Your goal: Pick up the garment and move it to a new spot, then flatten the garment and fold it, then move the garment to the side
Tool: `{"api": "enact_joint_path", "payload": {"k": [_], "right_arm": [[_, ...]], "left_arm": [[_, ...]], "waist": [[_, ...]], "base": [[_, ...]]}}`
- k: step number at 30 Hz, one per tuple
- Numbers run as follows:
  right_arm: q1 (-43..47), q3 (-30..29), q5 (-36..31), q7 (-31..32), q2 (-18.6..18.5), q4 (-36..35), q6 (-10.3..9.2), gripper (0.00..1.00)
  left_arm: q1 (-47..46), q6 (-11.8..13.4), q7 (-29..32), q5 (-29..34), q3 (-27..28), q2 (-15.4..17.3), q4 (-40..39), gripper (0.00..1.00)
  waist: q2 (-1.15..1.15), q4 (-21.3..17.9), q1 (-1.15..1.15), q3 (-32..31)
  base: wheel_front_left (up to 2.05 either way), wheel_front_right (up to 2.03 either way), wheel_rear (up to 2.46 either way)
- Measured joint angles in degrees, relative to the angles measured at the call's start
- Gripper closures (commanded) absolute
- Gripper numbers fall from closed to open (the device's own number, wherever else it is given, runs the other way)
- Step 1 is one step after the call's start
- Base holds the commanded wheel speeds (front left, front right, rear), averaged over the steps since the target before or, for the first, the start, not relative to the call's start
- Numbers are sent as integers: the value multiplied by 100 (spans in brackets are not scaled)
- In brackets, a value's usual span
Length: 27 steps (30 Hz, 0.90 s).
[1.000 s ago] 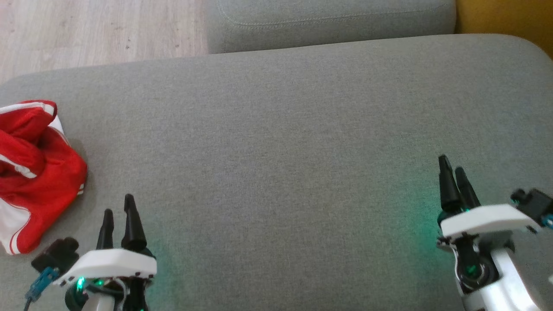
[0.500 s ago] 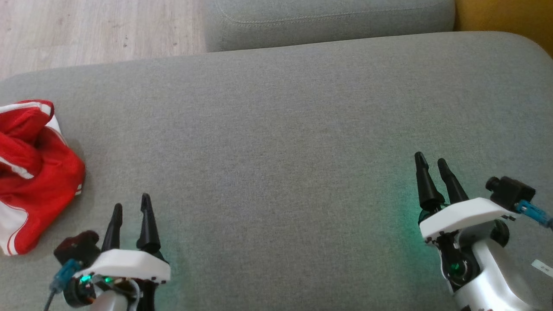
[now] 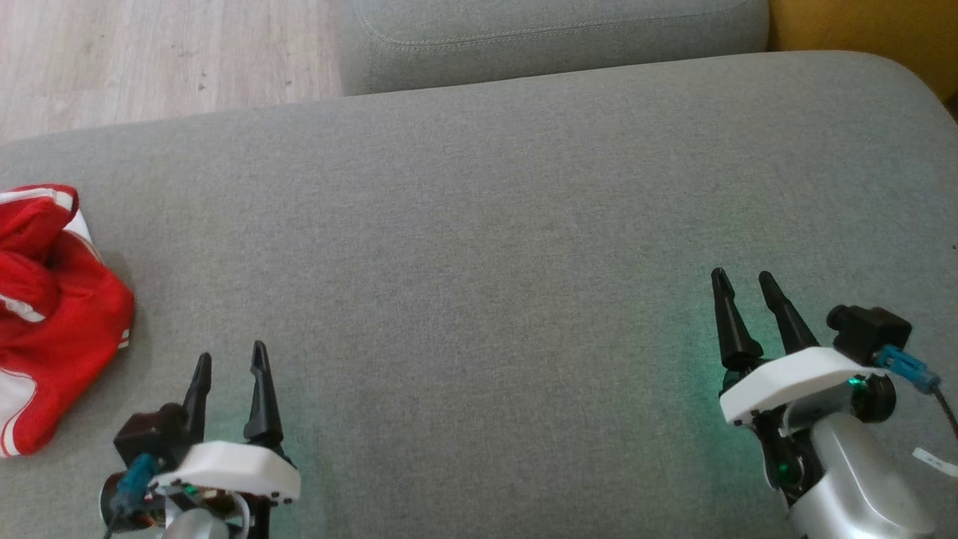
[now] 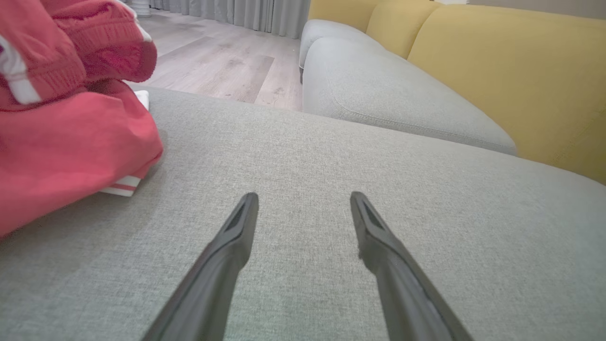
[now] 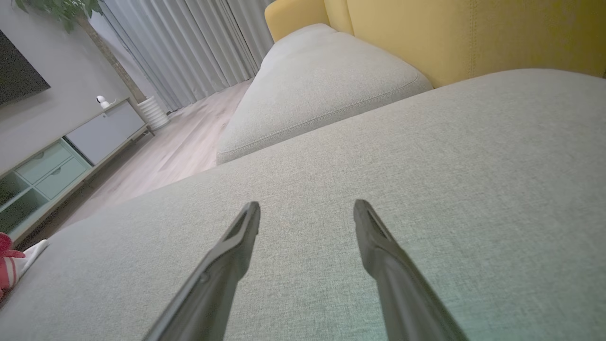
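A crumpled red garment point(image 3: 52, 322) with white stripes lies bunched at the far left of the grey sofa cushion point(image 3: 479, 224). In the left wrist view the garment point(image 4: 66, 128) fills the upper left, to the left of the fingers. My left gripper point(image 3: 229, 361) hovers open over the cushion at the lower left, right of the garment and apart from it, holding nothing; its fingers part over bare fabric point(image 4: 303, 199). My right gripper point(image 3: 742, 281) stands open and empty at the lower right point(image 5: 307, 206). A sliver of the garment point(image 5: 12, 263) shows at the right wrist view's left edge.
A second grey cushion point(image 3: 554, 37) lies beyond the far edge, with a yellow sofa back point(image 3: 861, 30) at the top right. Wooden floor point(image 3: 150, 60) runs past the cushion's far left edge. A low cabinet point(image 5: 71, 151) and curtains point(image 5: 189, 47) stand across the room.
The head camera has shifted a little, sliding the scene left. Both grippers turned at the wrist and their fingers stayed open; the garment has not moved.
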Motion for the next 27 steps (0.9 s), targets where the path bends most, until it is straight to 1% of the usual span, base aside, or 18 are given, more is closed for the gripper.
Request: {"api": "enact_joint_path", "payload": {"k": [11, 13, 20, 27], "right_arm": [[32, -32, -891, -204, 31, 104, 0, 0], [57, -62, -1049, -248, 38, 113, 0, 0], [171, -374, -1471, -344, 68, 126, 0, 0], [231, -381, -1935, -449, 76, 92, 0, 0]], "left_arm": [[147, 194, -211, 677, 82, 1, 19, 0], [224, 197, -250, 808, 105, 1, 18, 0], [359, 294, -352, 1258, 269, -62, -42, 0], [377, 300, -453, 1735, 324, -93, -148, 0]], "waist": [[0, -70, 0, -30], [0, -83, 0, -34], [0, -89, 0, -36], [0, -89, 0, -9]], "base": [[0, 0, 0], [0, 0, 0], [0, 0, 0], [0, 0, 0]]}}
